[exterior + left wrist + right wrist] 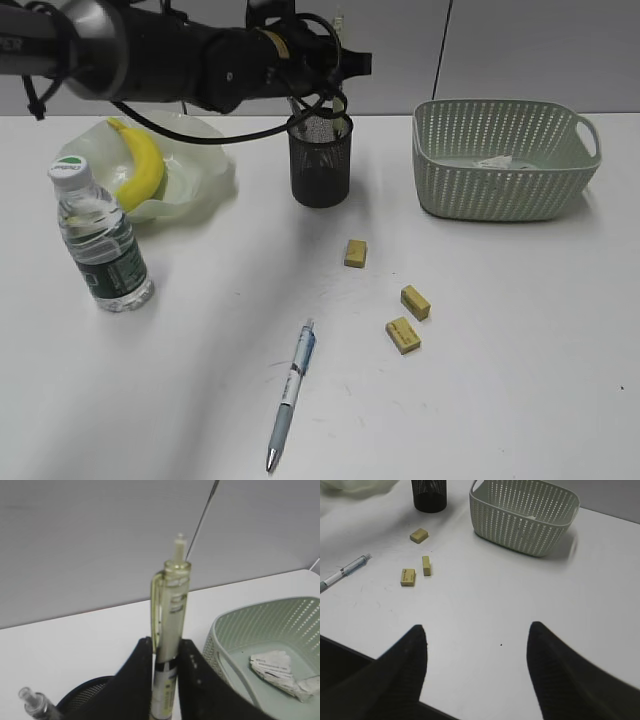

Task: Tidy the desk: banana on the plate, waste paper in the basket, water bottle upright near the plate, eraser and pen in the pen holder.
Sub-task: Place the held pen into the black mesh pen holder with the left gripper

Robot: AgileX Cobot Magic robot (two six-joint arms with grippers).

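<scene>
My left gripper (pixel 167 642) is shut on a pale yellow-green pen (pixel 172 595), held upright just above the black mesh pen holder (pixel 80 695), (pixel 320 160). Another pen's top (pixel 34 701) pokes out of the holder. In the exterior view the left gripper (pixel 335 80) hangs over the holder. A blue-grey pen (pixel 290 395) lies on the desk (pixel 520 350). Three yellow erasers (pixel 356 253), (pixel 415 302), (pixel 403 335) lie near it. The banana (pixel 140 165) lies on the green plate (pixel 205 175). The water bottle (pixel 100 240) stands upright. The waste paper (pixel 280 672) lies in the basket (pixel 505 160). My right gripper (pixel 476 635) is open and empty above the desk.
The right wrist view shows the erasers (pixel 419 535), (pixel 426 565), (pixel 408 577), the lying pen (pixel 345 572), the pen holder (pixel 429 495) and the basket (pixel 525 510). A grey wall stands behind the desk.
</scene>
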